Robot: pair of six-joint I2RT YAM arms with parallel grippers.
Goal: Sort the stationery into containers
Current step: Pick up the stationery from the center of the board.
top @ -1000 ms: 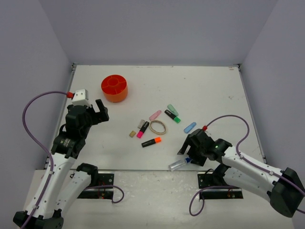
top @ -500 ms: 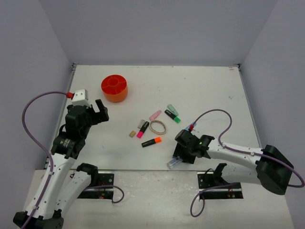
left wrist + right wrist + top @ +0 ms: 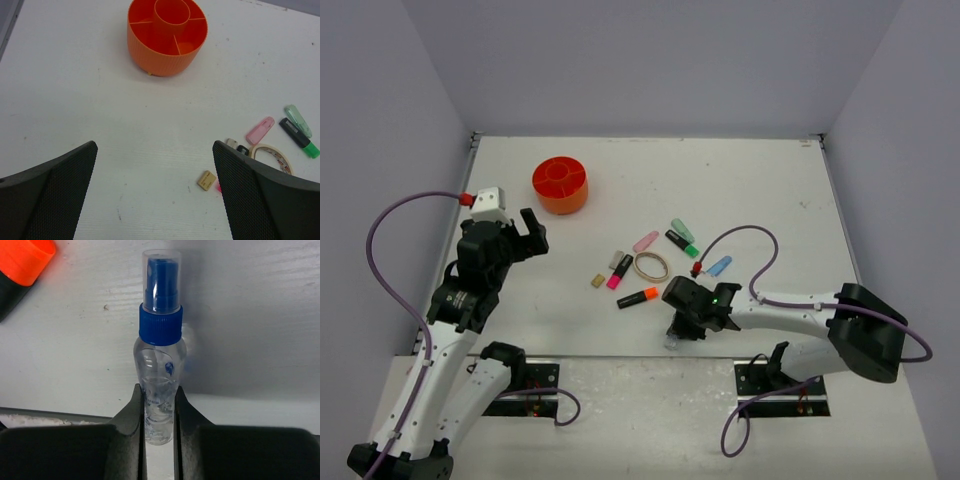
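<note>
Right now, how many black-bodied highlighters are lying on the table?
3. The pink-tipped highlighter lies left of the tape ring, the orange-tipped highlighter just nearer the arms, the green-tipped highlighter beyond the ring, to its right. The right arm may hide more.

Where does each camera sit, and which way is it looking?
Top camera: sits high up behind the robot and looks down on the table; both arms show, with the left pincer and right pincer.
Left wrist camera: sits on the left arm and looks down at the orange tub; its two open fingers show.
Right wrist camera: sits on the right arm and looks down at the spray bottle; its fingers are shut on it.
Shared: the top and left wrist views both show the tub and the tape ring.
</note>
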